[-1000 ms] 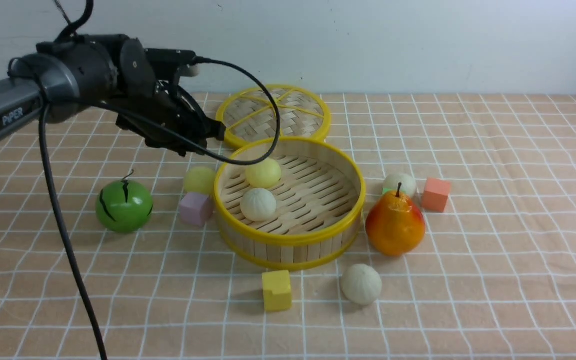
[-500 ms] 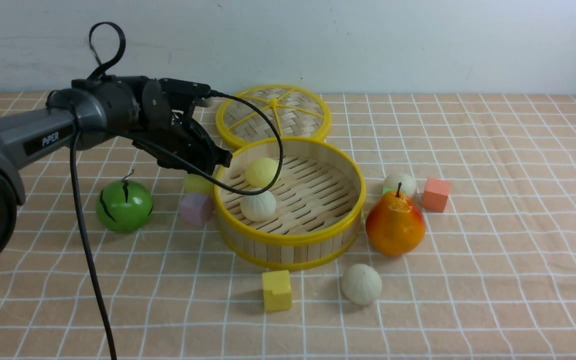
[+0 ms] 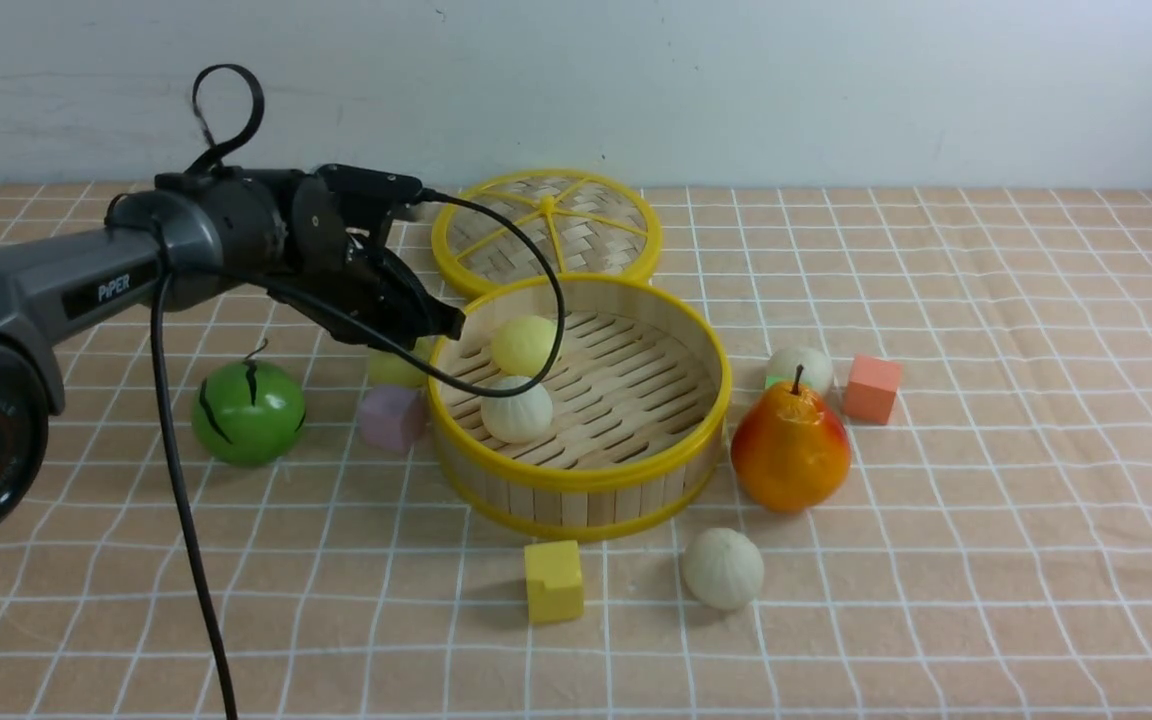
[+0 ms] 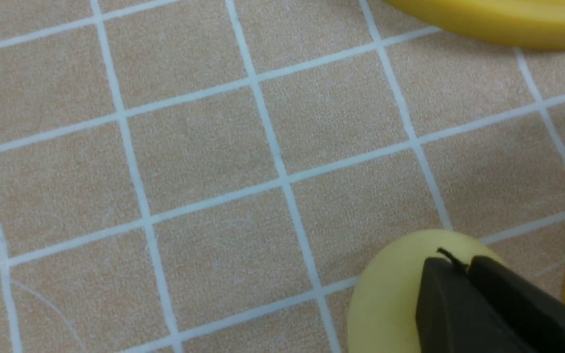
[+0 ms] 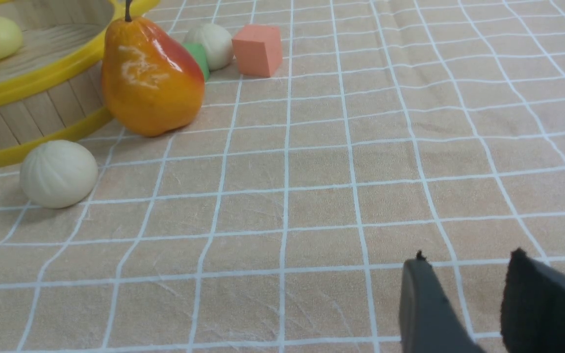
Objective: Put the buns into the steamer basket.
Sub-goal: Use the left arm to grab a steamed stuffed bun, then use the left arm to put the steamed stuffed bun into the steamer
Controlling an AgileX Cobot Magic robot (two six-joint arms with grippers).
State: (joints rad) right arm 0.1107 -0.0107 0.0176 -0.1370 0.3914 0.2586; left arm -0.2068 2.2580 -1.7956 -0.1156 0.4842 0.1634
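Progress: two of the five buns lie in the round bamboo steamer basket (image 3: 576,480) with yellow rims, which stands about mid-tabletop. Three are still out, so I judge the job under half done.
In the basket: a smooth pale yellow bun (image 3: 524,344) on the slatted floor by the left wall, and an off-white pleated bun (image 3: 517,409) just beside it, on the side toward the front edge.
Left out, first: the second pale yellow bun (image 3: 391,368) on the checked cloth (image 3: 936,600), just outside the basket's left wall and behind a lilac cube (image 3: 391,417).
Left out, second: the second pleated bun (image 3: 801,365), behind the orange pear (image 3: 789,450) and beside a salmon cube (image 3: 872,388), toward the right edge.
Left out, third: the third pleated bun (image 3: 723,568), near the front edge, right of a yellow cube (image 3: 553,580).
Left gripper (image 3: 446,325): fingers pressed together and pinching nothing. In the wrist view the tips hang over the second pale yellow bun without enclosing it.
Right gripper (image 5: 464,274): fingers spread and empty, low over bare cloth, well apart from every bun.
Likely next: the left jaws would have to part before that bun can be taken.
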